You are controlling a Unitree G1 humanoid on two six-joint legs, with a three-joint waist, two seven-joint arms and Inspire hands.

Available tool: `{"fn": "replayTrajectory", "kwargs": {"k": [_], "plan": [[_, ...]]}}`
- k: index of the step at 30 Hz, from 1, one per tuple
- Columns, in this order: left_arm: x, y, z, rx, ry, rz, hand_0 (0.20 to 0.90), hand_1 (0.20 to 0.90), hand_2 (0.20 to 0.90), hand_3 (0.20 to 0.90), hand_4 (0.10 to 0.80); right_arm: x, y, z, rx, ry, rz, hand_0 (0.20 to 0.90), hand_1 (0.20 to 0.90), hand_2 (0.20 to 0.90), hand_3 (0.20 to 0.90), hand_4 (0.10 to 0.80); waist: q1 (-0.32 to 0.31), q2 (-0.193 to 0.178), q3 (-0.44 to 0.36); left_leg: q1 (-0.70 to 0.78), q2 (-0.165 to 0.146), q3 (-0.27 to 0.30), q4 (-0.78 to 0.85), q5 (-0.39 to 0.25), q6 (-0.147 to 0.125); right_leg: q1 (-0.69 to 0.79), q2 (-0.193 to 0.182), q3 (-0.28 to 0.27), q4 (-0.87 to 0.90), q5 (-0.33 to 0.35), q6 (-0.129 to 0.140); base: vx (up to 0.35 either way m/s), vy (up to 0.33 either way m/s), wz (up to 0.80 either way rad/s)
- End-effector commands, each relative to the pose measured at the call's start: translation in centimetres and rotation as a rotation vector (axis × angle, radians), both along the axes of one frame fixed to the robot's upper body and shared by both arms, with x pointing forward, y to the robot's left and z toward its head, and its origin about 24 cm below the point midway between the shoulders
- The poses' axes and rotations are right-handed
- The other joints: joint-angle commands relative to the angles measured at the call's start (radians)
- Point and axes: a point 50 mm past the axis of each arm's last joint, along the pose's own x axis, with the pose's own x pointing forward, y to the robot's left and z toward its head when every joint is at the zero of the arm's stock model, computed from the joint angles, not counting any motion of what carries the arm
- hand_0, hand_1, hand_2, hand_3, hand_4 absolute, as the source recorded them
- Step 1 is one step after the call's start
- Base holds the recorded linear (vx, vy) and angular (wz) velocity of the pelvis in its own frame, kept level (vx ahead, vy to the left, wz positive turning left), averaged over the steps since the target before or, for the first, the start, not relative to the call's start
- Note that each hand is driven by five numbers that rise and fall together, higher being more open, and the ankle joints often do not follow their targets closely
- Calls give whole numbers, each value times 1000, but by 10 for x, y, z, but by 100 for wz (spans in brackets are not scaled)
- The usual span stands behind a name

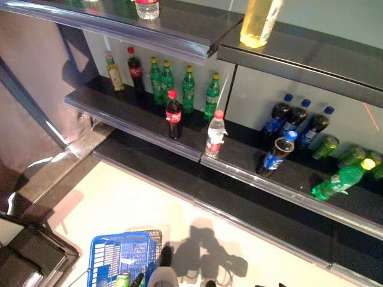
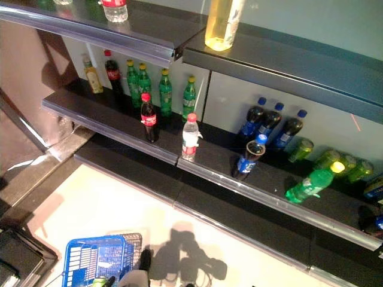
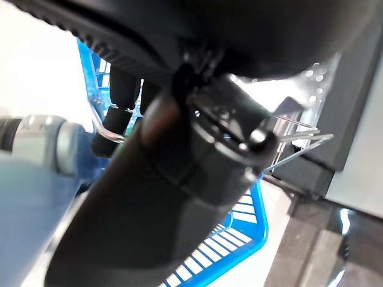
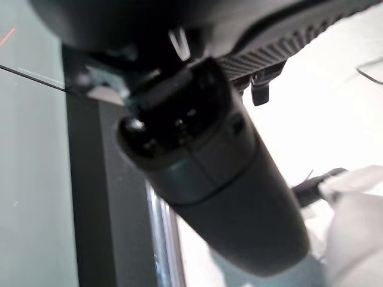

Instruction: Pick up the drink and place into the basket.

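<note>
Drinks stand on the middle shelf [image 1: 137,128]: a cola bottle [image 1: 173,115] and a clear water bottle [image 1: 215,134] at its front edge, a dark blue-capped bottle [image 1: 276,152] further right, and green bottles [image 1: 188,89] behind. The blue wire basket [image 1: 119,251] hangs low at my left with something green [image 1: 122,280] inside. My left hand [image 1: 164,257] is shut on the basket's wire handle [image 3: 105,133], its fingers [image 3: 119,101] curled round it. In its wrist view my right hand [image 4: 215,155] hangs by the floor, relaxed and holding nothing.
The top shelf carries a yellow bottle [image 1: 258,23] and a water bottle [image 1: 147,8]. A green bottle [image 1: 338,179] stands upright at the shelf's right in front of green cans. A black unit [image 1: 30,254] sits at the lower left. Pale floor [image 1: 137,203] lies before the shelves.
</note>
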Motion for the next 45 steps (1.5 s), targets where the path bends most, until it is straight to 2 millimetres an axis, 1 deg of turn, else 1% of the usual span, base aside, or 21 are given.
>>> {"fn": "replayTrajectory", "kwargs": {"k": [1,3,4,7,8,10,14,15,17,19,21,22,24,27,30,32,33,34,36,39,45], "plan": [[50,37,25,188,-253,-101,300,300,300,200,100,6,-5,4,-25,-70,-20,900,900,900,900,800,-15,9,-35,-36,10,-6,55,-37,-31,-24,-77,-119,61,57,59,122,151,-8],[63,41,31,205,-301,-99,300,300,300,200,100,14,0,4,-23,-97,31,900,900,900,900,800,-2,12,-44,-29,2,12,43,-45,-26,-26,-106,-148,44,74,75,27,65,-3],[63,41,31,206,-300,-99,300,300,300,200,100,14,0,4,-23,-97,31,900,900,900,900,800,-2,11,-45,-30,1,12,43,-45,-26,-26,-106,-147,44,74,75,-29,2,-18],[76,44,37,217,-350,-112,300,300,300,200,100,33,6,8,-8,-166,20,900,900,900,900,800,23,11,-45,-49,17,35,38,-35,-34,-24,-119,-187,16,86,83,-125,-94,-12],[83,44,39,215,-364,-111,300,300,300,200,100,43,7,10,1,-201,28,900,900,900,900,800,29,8,-47,-70,26,37,35,-26,-39,-19,-108,-183,-6,87,77,-173,-140,-17],[85,43,39,210,-363,-101,300,300,300,200,100,51,10,13,9,-236,57,900,900,900,900,800,36,3,-50,-90,38,35,36,-14,-47,-13,-93,-184,-27,88,69,-159,-177,-13],[82,41,38,207,-351,-90,300,300,300,200,100,57,12,16,19,-262,78,900,900,900,900,800,39,-1,-48,-102,57,34,38,3,-59,-11,-69,-187,-34,86,53,-95,-172,7],[76,39,37,209,-346,-91,300,300,300,200,100,61,12,18,24,-281,91,900,900,900,900,800,40,-4,-38,-109,77,27,45,21,-72,-10,-42,-184,-36,86,33,-69,-186,20],[69,39,35,199,-341,-66,300,300,300,200,100,62,11,19,28,-283,117,900,900,900,900,800,48,-7,-25,-122,75,-37,65,31,-76,-3,-26,-154,-40,91,21,-80,-158,22],[55,37,31,179,-332,-26,300,300,300,200,100,68,11,22,28,-292,194,900,900,900,900,800,64,-17,-22,-111,58,-162,87,5,-61,-24,-23,-109,-44,105,16,-122,-24,4],[51,35,30,176,-319,-21,300,300,300,200,100,74,12,25,32,-302,219,900,900,900,900,800,58,-22,-21,-88,65,-144,109,-19,-55,-38,-23,-111,-36,105,12,-117,98,-39],[52,32,29,172,-292,-17,300,300,300,200,100,74,13,26,50,-320,235,900,900,900,900,800,24,-30,-36,-39,86,-76,93,-28,-50,-60,-23,-128,-21,107,11,-68,203,-41],[57,31,29,181,-274,-31,300,300,300,200,100,71,16,26,77,-324,249,900,900,900,900,800,1,-26,-43,-14,105,-47,47,-5,-63,-68,-20,-126,9,95,13,-17,211,-36],[69,37,35,196,-313,-50,300,300,300,200,100,69,24,28,100,-338,336,900,900,900,900,800,-11,-19,-38,13,106,-51,37,-9,-70,-71,-43,-136,35,91,25,23,176,30],[72,40,37,202,-323,-62,300,300,300,200,100,72,30,31,104,-355,433,900,900,900,900,800,-10,-12,-36,43,96,-50,19,-15,-72,-70,-64,-158,37,99,38,-4,109,43],[69,42,38,210,-311,-87,300,300,300,200,100,83,42,40,115,-423,539,900,900,900,900,800,-8,-9,-36,72,81,-49,6,-29,-73,-64,-88,-179,30,110,54,2,96,2],[65,43,37,211,-299,-90,300,300,300,200,100,93,51,52,123,-494,626,900,900,900,900,800,-8,-10,-40,80,77,-41,1,-32,-75,-58,-99,-188,17,118,60,-2,69,2],[65,43,37,211,-298,-90,300,300,300,200,100,93,52,53,123,-499,637,900,900,900,900,800,-8,-10,-40,80,77,-41,1,-32,-75,-57,-100,-189,16,118,60,-15,50,0],[63,44,38,207,-303,-90,300,300,300,200,100,102,58,66,124,-565,701,900,900,900,900,800,-9,-10,-41,78,79,-34,3,-34,-78,-54,-105,-190,6,121,61,-33,26,8],[61,42,39,191,-319,-94,300,300,300,200,100,121,67,102,132,-741,828,900,900,900,900,800,-6,-13,-41,57,88,-27,8,-32,-83,-48,-105,-193,-16,123,61,-67,1,6],[58,35,37,179,-310,-123,300,300,300,200,100,144,79,148,102,-981,948,900,900,900,900,800,7,-24,-51,56,103,-18,4,-26,-87,-34,-96,-200,-28,120,61,-1,-21,0]]}}
